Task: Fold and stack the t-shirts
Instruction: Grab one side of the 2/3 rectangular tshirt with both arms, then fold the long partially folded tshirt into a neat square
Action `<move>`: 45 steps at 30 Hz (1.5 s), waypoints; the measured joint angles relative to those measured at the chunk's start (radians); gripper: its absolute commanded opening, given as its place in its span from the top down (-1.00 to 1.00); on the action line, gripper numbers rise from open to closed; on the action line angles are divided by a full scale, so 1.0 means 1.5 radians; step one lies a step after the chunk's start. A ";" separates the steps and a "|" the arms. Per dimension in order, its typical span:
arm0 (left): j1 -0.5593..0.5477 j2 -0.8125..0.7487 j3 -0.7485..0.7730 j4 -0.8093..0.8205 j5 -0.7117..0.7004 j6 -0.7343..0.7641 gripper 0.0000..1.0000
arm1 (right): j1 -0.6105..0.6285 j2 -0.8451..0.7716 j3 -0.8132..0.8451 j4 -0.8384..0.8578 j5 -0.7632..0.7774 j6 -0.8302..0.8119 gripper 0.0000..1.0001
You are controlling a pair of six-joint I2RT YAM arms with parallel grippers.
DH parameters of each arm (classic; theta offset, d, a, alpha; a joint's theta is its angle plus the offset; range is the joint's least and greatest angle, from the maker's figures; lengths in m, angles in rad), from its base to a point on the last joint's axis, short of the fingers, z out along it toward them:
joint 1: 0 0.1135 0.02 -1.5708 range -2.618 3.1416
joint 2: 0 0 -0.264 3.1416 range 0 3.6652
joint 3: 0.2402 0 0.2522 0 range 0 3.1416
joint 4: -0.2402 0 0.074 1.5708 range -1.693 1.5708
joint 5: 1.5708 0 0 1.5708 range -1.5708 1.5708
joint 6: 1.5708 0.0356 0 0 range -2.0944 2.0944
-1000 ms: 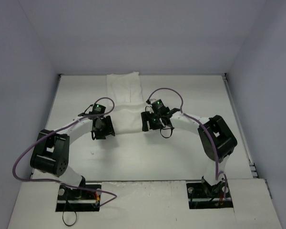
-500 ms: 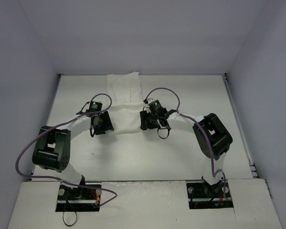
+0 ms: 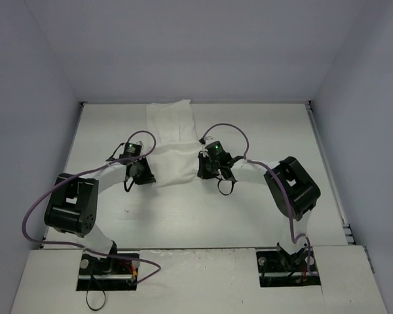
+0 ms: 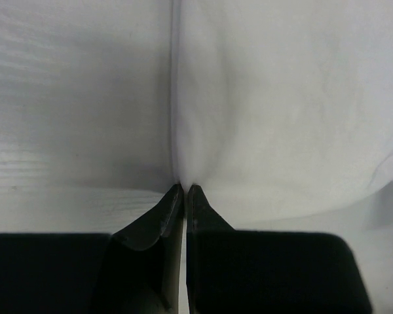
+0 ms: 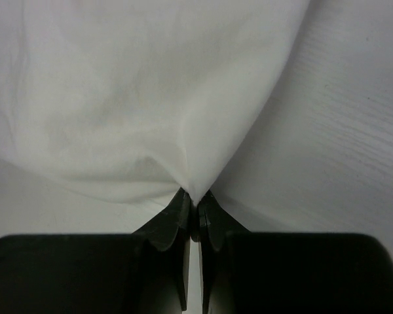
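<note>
A plain white t-shirt (image 3: pixel 175 162) lies mid-table, between the two arms, showing no print. My left gripper (image 3: pixel 144 171) sits at its left edge, shut on a pinch of the fabric (image 4: pixel 183 167). My right gripper (image 3: pixel 205 167) sits at its right edge, shut on the cloth (image 5: pixel 195 186), which rises in a peak into the jaws. The far part of the same shirt (image 3: pixel 171 118) reaches the back of the table.
The white table (image 3: pixel 268 131) is boxed in by grey walls on the left, back and right. Purple cables loop over both arms. The arm bases sit at the near edge.
Both grippers moved inward onto the shirt's side edges and closed on the fabric; a second ago they stood open beside it.
</note>
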 measured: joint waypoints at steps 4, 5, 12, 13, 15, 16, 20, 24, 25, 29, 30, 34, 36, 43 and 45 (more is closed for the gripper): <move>-0.012 -0.078 -0.056 -0.046 0.016 -0.004 1.00 | 0.007 -0.056 -0.067 0.003 0.002 0.008 1.00; -0.018 -0.109 -0.072 -0.071 0.021 -0.005 1.00 | 0.012 -0.076 -0.088 -0.004 0.002 0.012 1.00; -0.094 -0.382 -0.162 -0.203 0.039 -0.056 1.00 | 0.100 -0.259 -0.232 -0.089 0.025 0.069 1.00; -0.114 -0.419 -0.171 -0.224 0.041 -0.070 1.00 | 0.107 -0.284 -0.244 -0.102 0.028 0.077 1.00; -0.139 -0.460 -0.188 -0.241 0.043 -0.097 1.00 | 0.116 -0.338 -0.262 -0.127 0.037 0.099 1.00; -0.149 -0.477 -0.198 -0.247 0.045 -0.113 1.00 | 0.120 -0.362 -0.267 -0.141 0.042 0.109 1.00; -0.182 -0.545 -0.218 -0.300 0.046 -0.160 1.00 | 0.139 -0.446 -0.259 -0.209 0.051 0.132 1.00; -0.183 -0.566 -0.144 -0.364 0.018 -0.168 1.00 | 0.143 -0.455 -0.183 -0.284 0.066 0.121 1.00; -0.183 -0.551 -0.108 -0.379 0.006 -0.165 1.00 | 0.140 -0.449 -0.152 -0.295 0.074 0.111 1.00; -0.172 -0.458 0.027 -0.397 -0.046 -0.147 1.00 | 0.109 -0.376 -0.010 -0.323 0.092 0.060 0.97; -0.163 -0.436 0.051 -0.399 -0.056 -0.141 1.00 | 0.099 -0.349 0.026 -0.326 0.092 0.046 0.97; -0.095 -0.334 0.111 -0.393 -0.082 -0.120 1.00 | 0.058 -0.230 0.151 -0.333 0.080 -0.003 0.97; -0.054 -0.295 0.129 -0.390 -0.083 -0.105 1.00 | 0.041 -0.173 0.202 -0.340 0.065 -0.026 0.97; 0.031 -0.150 0.233 -0.354 -0.081 -0.055 1.00 | 0.007 0.009 0.376 -0.356 0.017 -0.083 0.90; 0.038 -0.108 0.264 -0.344 -0.081 -0.044 1.00 | -0.001 0.053 0.423 -0.367 0.010 -0.093 0.90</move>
